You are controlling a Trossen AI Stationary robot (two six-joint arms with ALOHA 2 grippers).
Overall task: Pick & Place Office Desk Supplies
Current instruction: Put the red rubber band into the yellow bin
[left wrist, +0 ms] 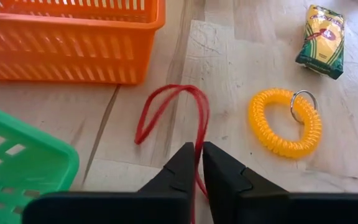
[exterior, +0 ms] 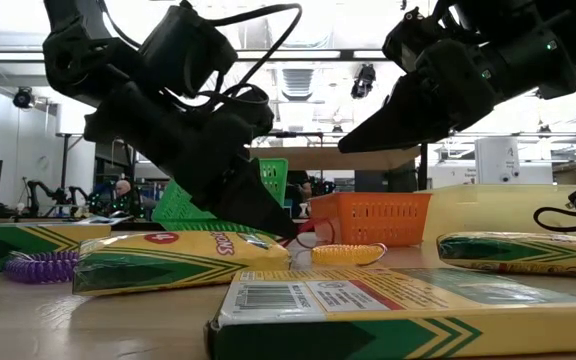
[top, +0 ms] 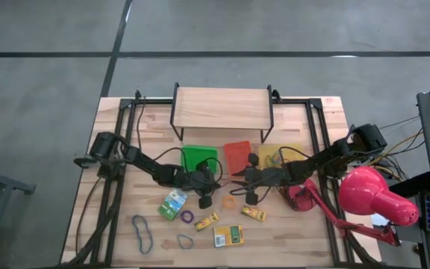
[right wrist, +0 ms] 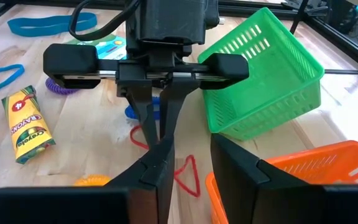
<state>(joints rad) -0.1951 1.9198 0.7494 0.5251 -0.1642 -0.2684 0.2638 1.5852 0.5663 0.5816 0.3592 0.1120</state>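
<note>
Two claws meet near the table's (top: 110,119) middle. The left claw (left wrist: 198,163), fingers nearly together, pinches the thin red rubber-band loop (left wrist: 173,112) lying on the wood between the green plastic tray (right wrist: 263,81) and the orange plastic tray (left wrist: 73,37), beside a yellow coiled wrist band (left wrist: 284,121). The right claw (right wrist: 191,163) hovers opposite, fingers apart and empty. The step in hand appears to be the pick; next, the right claw closes briefly and opens again.

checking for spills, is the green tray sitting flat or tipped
Tipped: the green tray leans with one edge raised off the table; the low view shows it slanted too.
</note>
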